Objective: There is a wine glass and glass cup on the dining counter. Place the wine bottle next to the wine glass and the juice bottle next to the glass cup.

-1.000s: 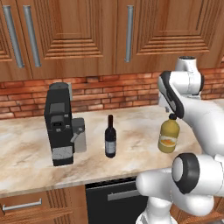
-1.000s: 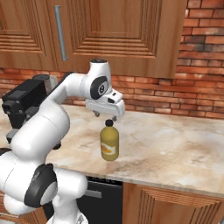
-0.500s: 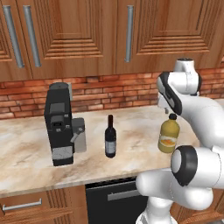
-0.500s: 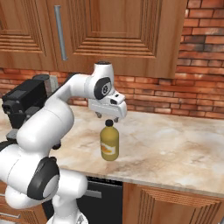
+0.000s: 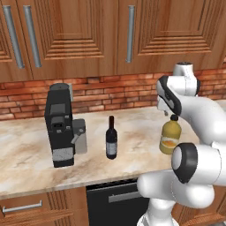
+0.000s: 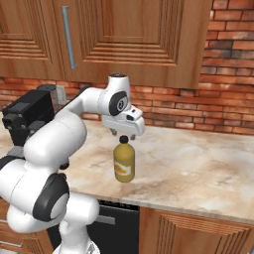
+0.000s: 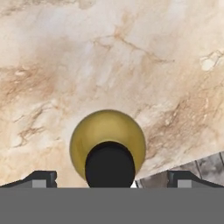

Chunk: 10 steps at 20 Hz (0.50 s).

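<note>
A squat yellow juice bottle (image 5: 170, 140) (image 6: 124, 163) stands upright on a marble wall counter (image 5: 26, 154). My gripper (image 6: 124, 136) (image 5: 171, 114) hangs straight over its dark cap, open, with nothing between the fingers. Looking down in the hand view, the juice bottle (image 7: 87, 131) sits centred between my two fingertips (image 7: 41, 177), and my gripper (image 7: 111, 178) is above the cap. A slim dark wine bottle (image 5: 111, 140) stands upright to the left of the juice bottle, apart from it. The wine glass, the glass cup and the dining counter are out of view.
A black coffee machine (image 5: 59, 126) (image 6: 27, 116) stands at the counter's left, close to the wine bottle. A brick wall (image 6: 213, 106) backs the counter, and wooden cabinets (image 5: 88, 35) hang low above it. Bare marble (image 6: 198, 163) lies right of the juice bottle.
The hand has sunk a little towards the juice bottle's cap. Its jaws have stayed open, and both bottles stand where they were.
</note>
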Motion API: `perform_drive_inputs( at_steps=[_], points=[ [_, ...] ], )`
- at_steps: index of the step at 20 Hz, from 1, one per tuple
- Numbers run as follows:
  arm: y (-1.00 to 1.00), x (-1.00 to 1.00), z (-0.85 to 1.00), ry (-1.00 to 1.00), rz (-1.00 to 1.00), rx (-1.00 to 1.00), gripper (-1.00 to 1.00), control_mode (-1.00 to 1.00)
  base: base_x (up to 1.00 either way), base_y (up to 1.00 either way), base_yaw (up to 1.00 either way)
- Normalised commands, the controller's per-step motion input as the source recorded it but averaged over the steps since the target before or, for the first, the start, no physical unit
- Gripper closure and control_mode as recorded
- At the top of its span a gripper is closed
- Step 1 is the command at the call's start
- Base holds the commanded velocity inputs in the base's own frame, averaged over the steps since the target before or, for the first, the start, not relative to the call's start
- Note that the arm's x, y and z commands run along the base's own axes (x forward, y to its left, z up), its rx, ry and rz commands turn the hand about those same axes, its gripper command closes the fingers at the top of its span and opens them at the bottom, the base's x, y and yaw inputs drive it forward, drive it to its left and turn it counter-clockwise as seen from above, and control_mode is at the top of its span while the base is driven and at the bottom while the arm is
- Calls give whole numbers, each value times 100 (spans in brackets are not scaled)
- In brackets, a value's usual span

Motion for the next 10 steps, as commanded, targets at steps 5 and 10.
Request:
perform_drive_inputs(
  at_steps=[5,10],
  points=[
    [-1,10,-7,0,0,0,-100,-100,0,0,0],
    [0,-1,-4,-1,0,0,-100,-100,0,0,0]
  ],
)
